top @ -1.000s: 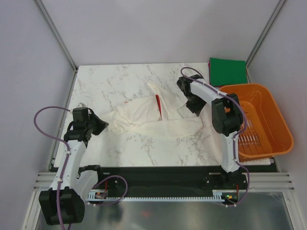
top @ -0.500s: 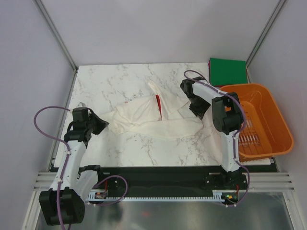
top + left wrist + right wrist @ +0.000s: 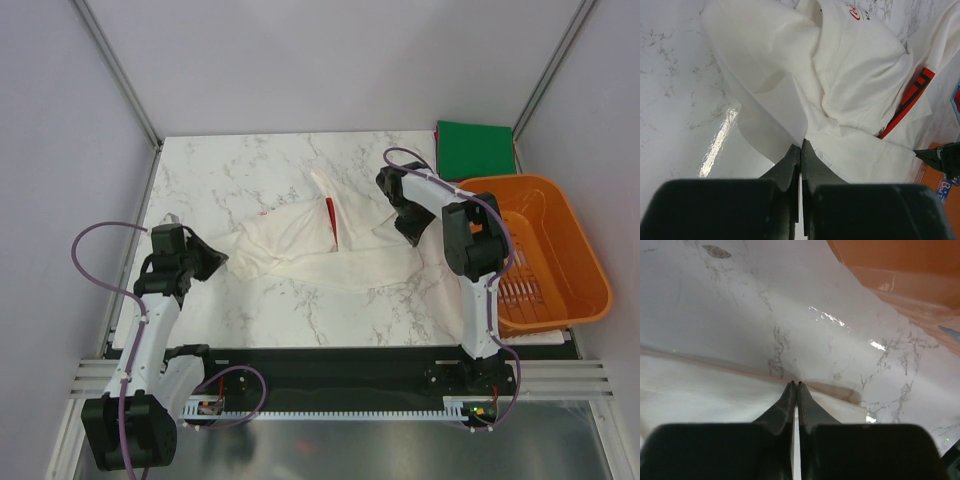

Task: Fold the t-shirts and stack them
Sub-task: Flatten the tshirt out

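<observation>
Looking from the top camera, the white t-shirt (image 3: 300, 250) lies crumpled and stretched across the middle of the marble counter (image 3: 230, 170). The left tool (image 3: 215, 262) is at the shirt's 9 o'clock end and the right tool (image 3: 408, 232) at its 3 o'clock end. The green t-shirt (image 3: 474, 147) lies folded square at the 1 o'clock corner, just beyond the orange basket (image 3: 585, 265).

In the left wrist camera, the left tool is closed narrow and pinches a thin edge of the white cloth. The red print (image 3: 907, 100) shows at 3 o'clock.

In the right wrist camera, the right tool is also narrow, and its tips meet on the shirt's hem and grip it. The basket is at 1 o'clock.
</observation>
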Robot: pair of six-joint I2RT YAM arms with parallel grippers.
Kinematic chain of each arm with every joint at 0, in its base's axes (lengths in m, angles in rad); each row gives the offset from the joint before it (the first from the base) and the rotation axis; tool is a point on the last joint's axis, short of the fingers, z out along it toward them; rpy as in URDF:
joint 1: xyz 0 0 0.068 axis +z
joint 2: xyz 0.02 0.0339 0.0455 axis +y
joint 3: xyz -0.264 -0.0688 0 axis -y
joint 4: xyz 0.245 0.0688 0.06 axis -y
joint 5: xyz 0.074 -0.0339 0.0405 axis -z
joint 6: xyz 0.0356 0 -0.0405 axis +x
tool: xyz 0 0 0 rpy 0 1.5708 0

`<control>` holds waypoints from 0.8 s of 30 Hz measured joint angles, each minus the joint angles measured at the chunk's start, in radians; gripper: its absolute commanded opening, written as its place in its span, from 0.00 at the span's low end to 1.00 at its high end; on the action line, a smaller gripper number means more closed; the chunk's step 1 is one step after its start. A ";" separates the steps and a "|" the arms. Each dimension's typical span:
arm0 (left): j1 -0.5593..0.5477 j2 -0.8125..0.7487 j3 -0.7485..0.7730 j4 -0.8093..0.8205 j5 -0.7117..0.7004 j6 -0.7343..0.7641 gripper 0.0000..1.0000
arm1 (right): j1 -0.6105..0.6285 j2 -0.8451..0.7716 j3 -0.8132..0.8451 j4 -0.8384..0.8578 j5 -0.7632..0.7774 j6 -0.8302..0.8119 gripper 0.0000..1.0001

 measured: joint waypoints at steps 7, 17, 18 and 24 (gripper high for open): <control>0.000 -0.027 0.010 -0.006 0.016 0.001 0.02 | 0.000 -0.034 -0.023 0.003 0.005 -0.034 0.00; 0.000 -0.009 0.516 -0.067 0.009 0.000 0.02 | 0.000 -0.381 0.224 0.002 0.063 -0.286 0.00; 0.000 -0.008 0.572 -0.069 0.006 0.000 0.02 | 0.000 -0.436 0.254 0.012 0.066 -0.320 0.00; 0.000 -0.029 0.916 -0.202 -0.023 0.000 0.02 | 0.001 -0.795 0.290 0.081 0.039 -0.492 0.00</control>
